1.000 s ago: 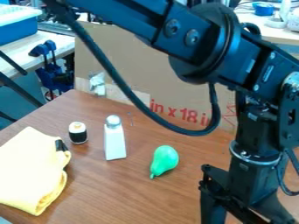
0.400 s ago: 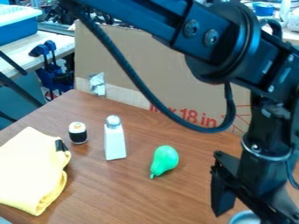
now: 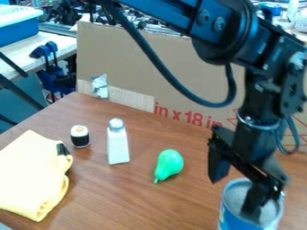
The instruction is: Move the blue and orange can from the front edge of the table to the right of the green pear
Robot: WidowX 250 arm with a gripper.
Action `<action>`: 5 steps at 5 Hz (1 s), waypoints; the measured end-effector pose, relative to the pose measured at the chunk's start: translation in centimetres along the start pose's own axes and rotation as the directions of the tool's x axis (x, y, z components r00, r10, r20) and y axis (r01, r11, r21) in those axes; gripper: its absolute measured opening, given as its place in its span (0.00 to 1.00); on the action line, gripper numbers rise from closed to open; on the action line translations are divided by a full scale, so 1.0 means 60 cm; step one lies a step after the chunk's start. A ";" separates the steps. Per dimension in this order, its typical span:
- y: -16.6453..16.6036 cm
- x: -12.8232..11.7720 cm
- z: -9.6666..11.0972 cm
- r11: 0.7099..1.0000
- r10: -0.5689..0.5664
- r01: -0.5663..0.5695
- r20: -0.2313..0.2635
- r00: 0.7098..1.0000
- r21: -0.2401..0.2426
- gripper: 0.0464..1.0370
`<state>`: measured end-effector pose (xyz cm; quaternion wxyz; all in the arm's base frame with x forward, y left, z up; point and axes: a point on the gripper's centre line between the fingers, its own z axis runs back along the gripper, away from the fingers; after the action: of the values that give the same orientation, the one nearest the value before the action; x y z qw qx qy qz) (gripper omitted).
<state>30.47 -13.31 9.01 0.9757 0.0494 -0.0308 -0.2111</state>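
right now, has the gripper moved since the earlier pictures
Yes, the gripper has moved up in the view, judged against the pear: its pear-side fingertip was well below the pear, now about level with the stem.

Red print reading "in x 18 in" is located on the lower part of the upright cardboard panel, right of the pale strip. The line slopes down rightward.

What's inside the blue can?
The can shows a greyish inner wall, with one finger of the gripper across its open mouth. Whatever may lie at the bottom is hidden.
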 end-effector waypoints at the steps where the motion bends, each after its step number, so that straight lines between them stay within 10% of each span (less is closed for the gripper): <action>1: 0.036 0.049 -0.004 1.000 -0.012 0.012 0.046 0.999 0.014 0.97; 5: 0.119 0.169 0.006 0.998 -0.058 0.060 0.259 0.964 0.002 0.97</action>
<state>42.60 -11.06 10.56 0.9568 0.0193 -0.1557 -0.2447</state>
